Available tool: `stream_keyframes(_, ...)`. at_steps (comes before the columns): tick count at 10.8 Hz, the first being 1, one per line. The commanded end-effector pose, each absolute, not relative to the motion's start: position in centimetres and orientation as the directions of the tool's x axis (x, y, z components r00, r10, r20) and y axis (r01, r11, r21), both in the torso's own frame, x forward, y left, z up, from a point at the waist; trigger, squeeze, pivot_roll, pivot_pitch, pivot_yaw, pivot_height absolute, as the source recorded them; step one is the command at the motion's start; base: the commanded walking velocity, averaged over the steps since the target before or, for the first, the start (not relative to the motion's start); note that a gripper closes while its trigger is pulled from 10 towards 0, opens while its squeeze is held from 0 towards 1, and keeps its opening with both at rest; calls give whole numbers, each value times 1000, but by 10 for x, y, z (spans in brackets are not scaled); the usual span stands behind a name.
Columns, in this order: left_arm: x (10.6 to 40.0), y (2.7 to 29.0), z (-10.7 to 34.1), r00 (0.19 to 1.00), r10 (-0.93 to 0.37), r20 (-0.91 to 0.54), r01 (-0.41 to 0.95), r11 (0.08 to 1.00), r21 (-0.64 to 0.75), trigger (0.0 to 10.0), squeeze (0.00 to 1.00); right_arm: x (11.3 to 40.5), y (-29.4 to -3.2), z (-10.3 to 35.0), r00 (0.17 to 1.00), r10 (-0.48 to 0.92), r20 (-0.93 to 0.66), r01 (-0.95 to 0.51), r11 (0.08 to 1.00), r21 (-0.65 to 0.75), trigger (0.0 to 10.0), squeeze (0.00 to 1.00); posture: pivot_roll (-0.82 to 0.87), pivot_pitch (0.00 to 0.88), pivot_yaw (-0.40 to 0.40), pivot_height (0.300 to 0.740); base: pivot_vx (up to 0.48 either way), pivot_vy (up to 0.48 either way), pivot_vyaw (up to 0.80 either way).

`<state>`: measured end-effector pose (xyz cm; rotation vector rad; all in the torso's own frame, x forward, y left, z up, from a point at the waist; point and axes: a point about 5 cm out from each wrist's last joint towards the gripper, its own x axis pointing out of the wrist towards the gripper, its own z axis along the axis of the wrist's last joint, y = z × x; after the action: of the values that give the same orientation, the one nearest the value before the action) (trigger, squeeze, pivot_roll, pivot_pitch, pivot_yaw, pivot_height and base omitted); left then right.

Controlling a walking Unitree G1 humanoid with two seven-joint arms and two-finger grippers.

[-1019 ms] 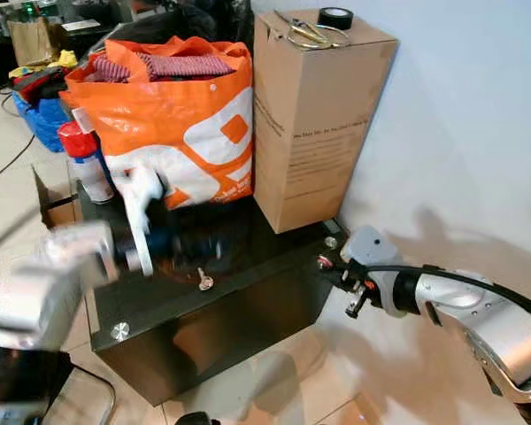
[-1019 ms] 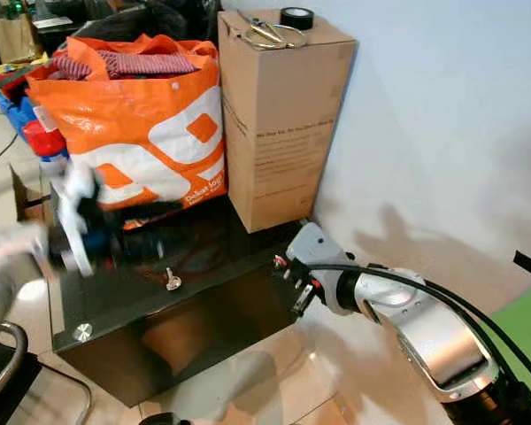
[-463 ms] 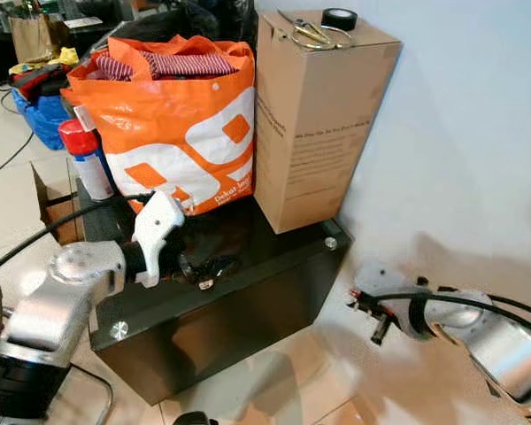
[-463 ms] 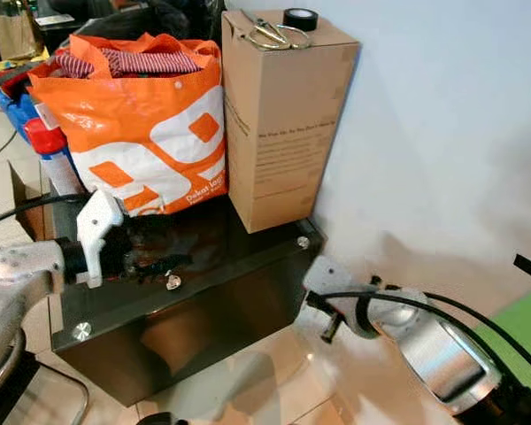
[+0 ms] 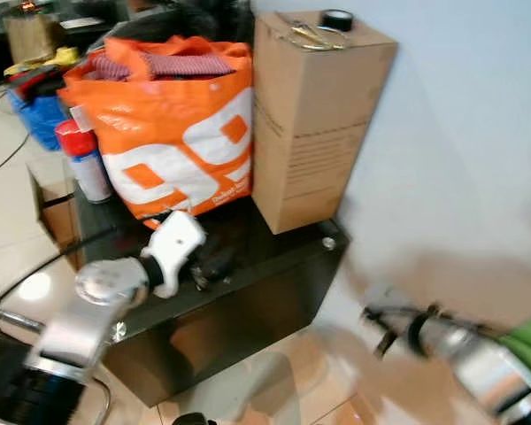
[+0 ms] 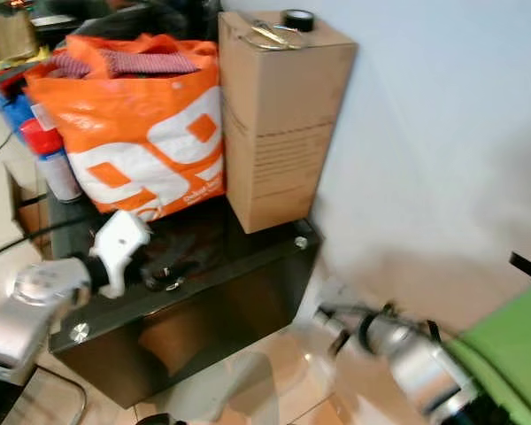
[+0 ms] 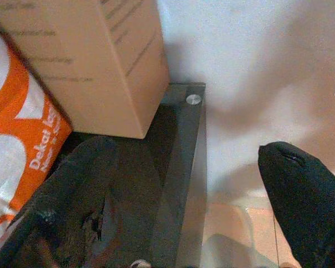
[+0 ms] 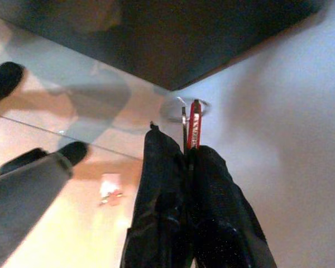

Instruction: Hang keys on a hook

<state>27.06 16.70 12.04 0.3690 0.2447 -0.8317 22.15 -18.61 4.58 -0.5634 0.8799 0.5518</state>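
My right jaws (image 8: 187, 153) are pressed together on the keys (image 8: 193, 129): a red tag and a thin metal ring stick out past the black fingertips. They hang low beside the black glass counter (image 5: 274, 261), off its corner nearest the pale wall (image 5: 460, 133), above the shiny tiled floor (image 8: 56, 145). In the head views that arm is blurred.

My left jaws (image 7: 184, 206) stand wide apart over the counter top. One black finger (image 7: 72, 190) lies above the dark glass, close to the tall brown cardboard box (image 5: 314, 115); the other finger (image 7: 304, 201) hangs out past the counter's edge over the floor. Nothing is between them. A small silver hook sits on the glass just beside these jaws, though I cannot tell whether they touch it.

Against the box, on the side away from the wall, stands an orange and white shopping bag (image 5: 173, 133) stuffed with striped cloth. A white spray can with a red cap (image 5: 84, 159) stands beside the bag. On top of the box lie a roll of black tape (image 5: 338, 18) and some metal pieces.
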Motion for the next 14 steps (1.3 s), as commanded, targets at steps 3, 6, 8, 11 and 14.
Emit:
stream_keyframes(3,270,165,117,656,-663,-361,752,612,243,10000,1000,229,-187,48,556,189,-810,-638,722,-269,0,0,-75,0,-54,740,0,0,0)
stream_keyframes(6,273,161,119,658,-667,-349,751,612,247,10000,1000,241,-171,66,604,333,-724,-618,769,-162,0,0,-73,0,-51,740,0,0,0)
stream_keyframes(8,273,154,124,635,-716,-289,771,605,197,10000,1000,248,-157,88,647,445,-619,-635,764,-113,0,0,-78,0,-48,740,0,0,0)
stream_keyframes(11,271,162,138,577,-803,-151,810,586,-21,10000,1000,252,-145,141,638,622,-454,-731,675,-100,0,0,-83,0,-48,740,0,0,0)
stream_keyframes(14,267,188,148,486,-860,-159,856,505,-114,10000,1000,238,-137,177,519,785,-337,-849,520,-96,0,0,-82,0,-41,740,0,0,0)
